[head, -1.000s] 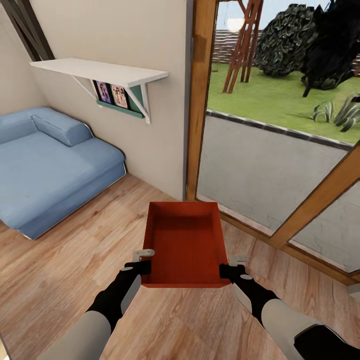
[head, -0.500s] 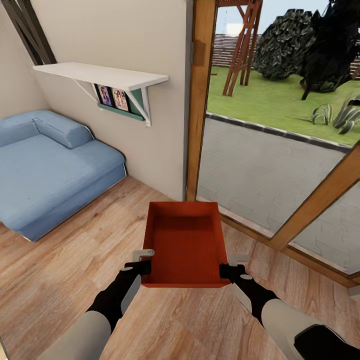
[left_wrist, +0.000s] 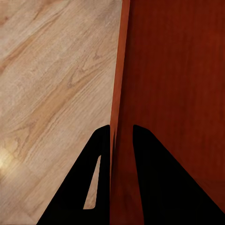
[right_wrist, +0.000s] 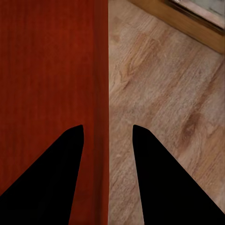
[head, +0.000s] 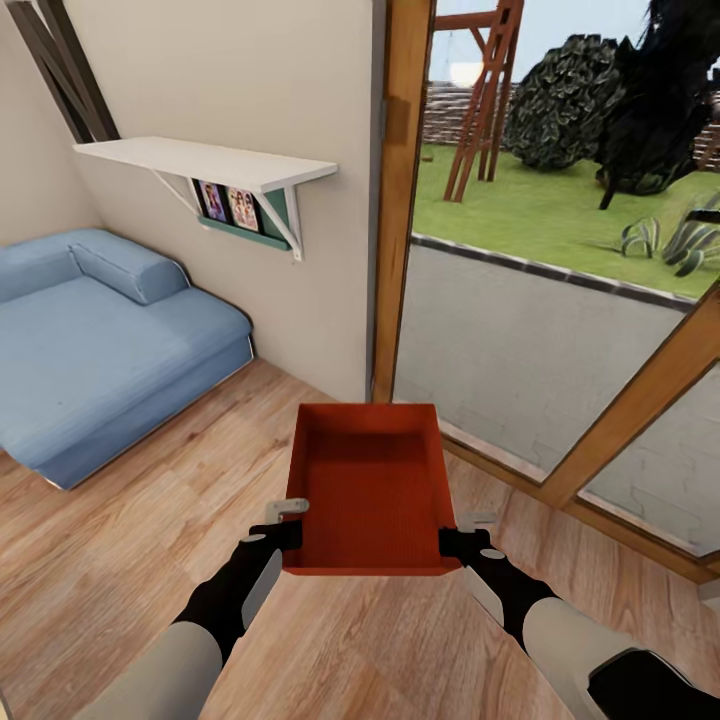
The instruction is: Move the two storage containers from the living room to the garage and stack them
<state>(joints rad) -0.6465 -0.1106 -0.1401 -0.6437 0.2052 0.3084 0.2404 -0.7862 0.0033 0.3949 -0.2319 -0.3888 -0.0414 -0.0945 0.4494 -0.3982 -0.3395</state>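
A living room in a home, a soft blue sofa by the wall, a white shelf with small pictures under it, light wood floor, big glass doors with wood frames, a green garden outside

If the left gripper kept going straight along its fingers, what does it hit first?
Most likely the red storage container it holds. The left gripper straddles the side wall of the storage container, one finger inside and one outside, so that wall already sits between them. Ahead of the inside finger lies the container's bottom, though depth is unclear.
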